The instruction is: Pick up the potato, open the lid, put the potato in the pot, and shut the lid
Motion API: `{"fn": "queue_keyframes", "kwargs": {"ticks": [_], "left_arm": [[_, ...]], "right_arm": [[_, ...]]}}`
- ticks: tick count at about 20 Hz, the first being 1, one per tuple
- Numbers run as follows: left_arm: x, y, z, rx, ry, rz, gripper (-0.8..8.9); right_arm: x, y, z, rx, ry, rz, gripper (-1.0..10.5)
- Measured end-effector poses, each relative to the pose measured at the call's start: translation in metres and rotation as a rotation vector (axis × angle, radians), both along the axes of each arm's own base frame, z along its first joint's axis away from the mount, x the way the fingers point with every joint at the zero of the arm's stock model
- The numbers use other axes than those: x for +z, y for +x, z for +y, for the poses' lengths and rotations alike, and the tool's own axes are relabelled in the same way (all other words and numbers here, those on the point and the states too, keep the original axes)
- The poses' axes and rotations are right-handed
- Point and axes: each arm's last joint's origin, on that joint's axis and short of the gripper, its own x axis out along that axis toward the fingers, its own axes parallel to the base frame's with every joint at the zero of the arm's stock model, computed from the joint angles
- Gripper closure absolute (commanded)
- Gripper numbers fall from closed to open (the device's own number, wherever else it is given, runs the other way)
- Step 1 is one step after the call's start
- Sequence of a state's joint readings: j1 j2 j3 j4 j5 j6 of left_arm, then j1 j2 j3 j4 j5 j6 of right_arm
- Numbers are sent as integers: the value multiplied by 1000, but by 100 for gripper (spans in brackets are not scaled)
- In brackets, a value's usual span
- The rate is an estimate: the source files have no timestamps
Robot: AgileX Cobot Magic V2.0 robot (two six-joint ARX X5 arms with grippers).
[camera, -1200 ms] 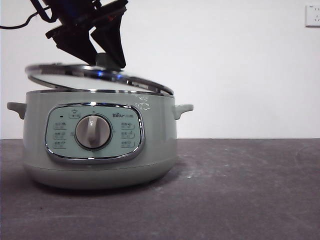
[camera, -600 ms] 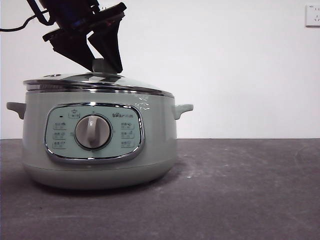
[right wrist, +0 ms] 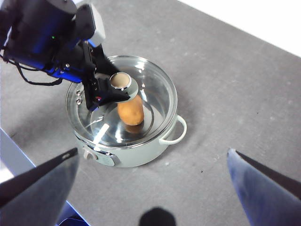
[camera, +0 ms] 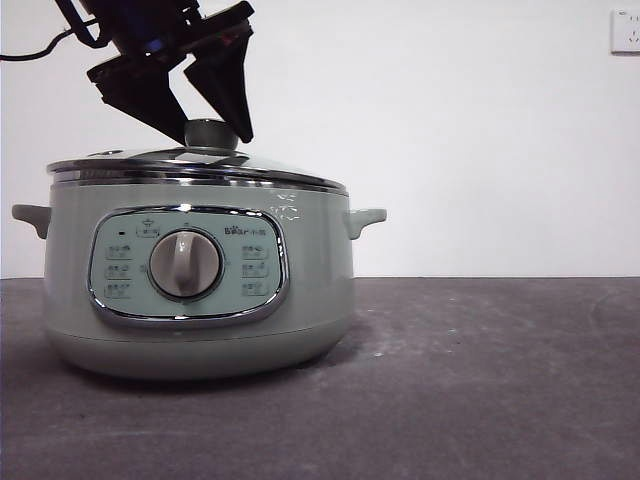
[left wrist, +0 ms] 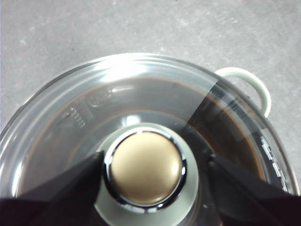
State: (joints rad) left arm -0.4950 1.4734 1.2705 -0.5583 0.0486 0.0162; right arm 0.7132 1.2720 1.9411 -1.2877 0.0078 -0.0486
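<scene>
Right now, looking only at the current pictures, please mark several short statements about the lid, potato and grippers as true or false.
1. The lid sits level on the pot. True.
2. The potato lies on the table beside the pot. False: it is inside, seen through the glass.
3. The left gripper has its jaws spread either side of the knob. True.
4. The right gripper holds the lid. False: it is open, high above the table.
</scene>
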Motion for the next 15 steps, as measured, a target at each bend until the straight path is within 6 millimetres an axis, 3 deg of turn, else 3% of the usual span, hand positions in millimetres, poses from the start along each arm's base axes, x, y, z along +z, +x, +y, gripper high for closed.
{"fn": "queue_keyframes", "kwargs": {"ticks": [5, 8, 10, 14, 15], "left_arm": [[5, 1, 0, 1, -20, -38, 436], [24, -9, 5, 1, -57, -106, 436], [46, -27, 14, 5, -102, -171, 436], [85, -80, 39, -37, -191, -234, 448], [92, -94, 45, -58, -212, -241, 528]], "right_arm": [[0, 0, 0, -3, 0, 8, 415], [0, 0, 0, -5, 1, 9, 416], [0, 0, 0, -8, 4, 12, 464], [-1, -4, -3, -18, 17, 17, 738], [-2, -6, -5, -19, 18, 18, 800]]}}
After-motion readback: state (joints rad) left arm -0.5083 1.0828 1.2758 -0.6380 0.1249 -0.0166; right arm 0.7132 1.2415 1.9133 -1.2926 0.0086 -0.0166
